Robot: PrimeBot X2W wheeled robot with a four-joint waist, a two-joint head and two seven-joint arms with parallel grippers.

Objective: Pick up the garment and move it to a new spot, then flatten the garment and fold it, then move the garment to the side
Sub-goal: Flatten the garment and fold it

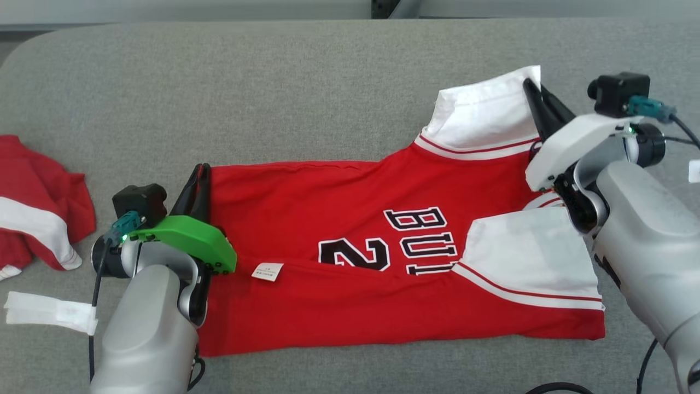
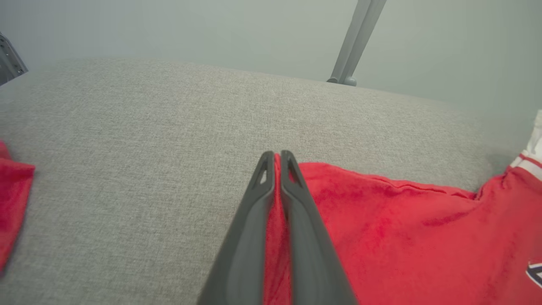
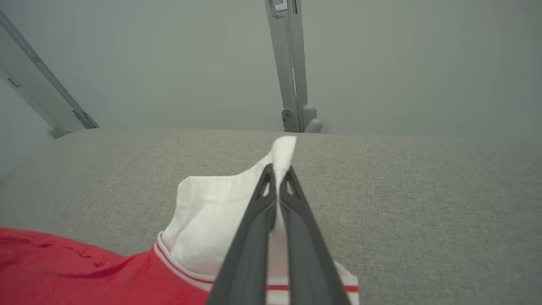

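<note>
1. Garment [image 1: 355, 306]: red, lying flat across grey surface [image 1: 273, 98], near edge folded over.
2. Left gripper [image 1: 201, 168]: clenched on garment's red left edge.
3. Right gripper [image 1: 529, 83]: clenched on far white sleeve [image 1: 481, 115].
4. Other red cloth [image 1: 38, 202]: well apart, far left.

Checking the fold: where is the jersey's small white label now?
In the head view the label lies on the red jersey toward its left end, between the green wrist cover and the numeral 2.

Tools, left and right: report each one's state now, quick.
Left tool: closed, gripping the red jersey at its edge.
Right tool: closed, gripping the jersey's white sleeve.
</note>
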